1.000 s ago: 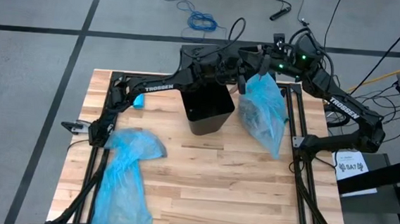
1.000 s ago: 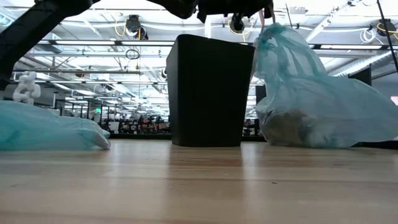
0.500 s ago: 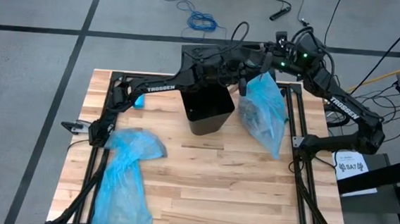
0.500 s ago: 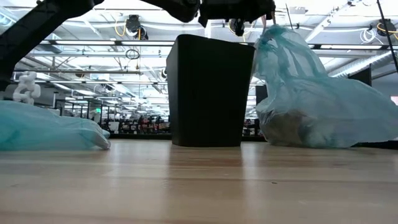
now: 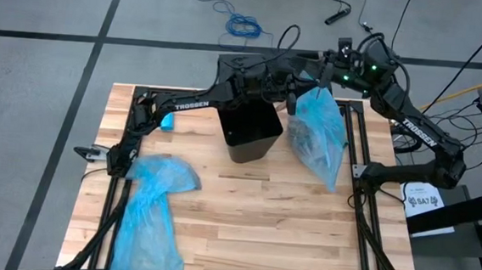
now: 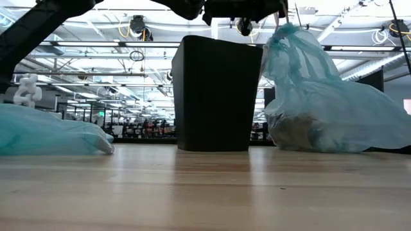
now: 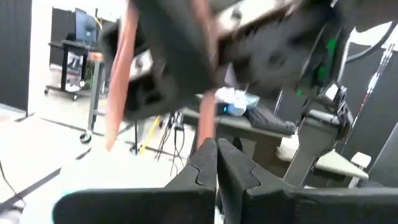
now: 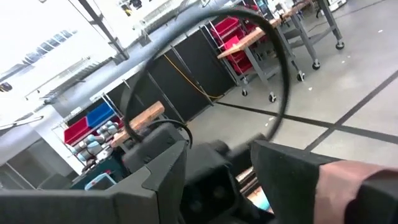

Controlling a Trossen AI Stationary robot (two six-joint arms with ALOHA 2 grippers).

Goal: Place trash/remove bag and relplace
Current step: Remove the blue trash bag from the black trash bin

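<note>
The black bin (image 5: 251, 129) stands upright at the table's far middle. Right of it a filled blue bag (image 5: 319, 139) rests on its bottom, and trash (image 6: 300, 133) shows through the film. The bag's gathered top (image 6: 286, 29) stands up in a peak. My left gripper (image 7: 216, 155) reaches level across the bin's rim toward that top and is shut (image 5: 297, 95). My right gripper (image 5: 323, 76) hangs over the bag's top with its fingers partly open (image 8: 217, 155). A second blue bag (image 5: 151, 209) lies flat at the near left. My left gripper's shut fingertips (image 7: 208, 158) lie level beside the bag's top; whether any film is caught between them I cannot tell. My right gripper has one finger (image 6: 280, 13) coming down onto the bag's peaked top (image 6: 284, 31). Whether the film hangs over that finger or only touches it I cannot tell. The bag's bottom (image 6: 334, 144) stays on the table.
A small blue object (image 5: 167, 122) lies by the left arm's base. Black frame rails (image 5: 357, 203) run along the table's left and right sides. Bare wood (image 5: 252, 221) lies in front of the bin.
The bag's peaked top has shifted a little toward the table's right and stands straighter, while its bottom has stayed put on the table.
</note>
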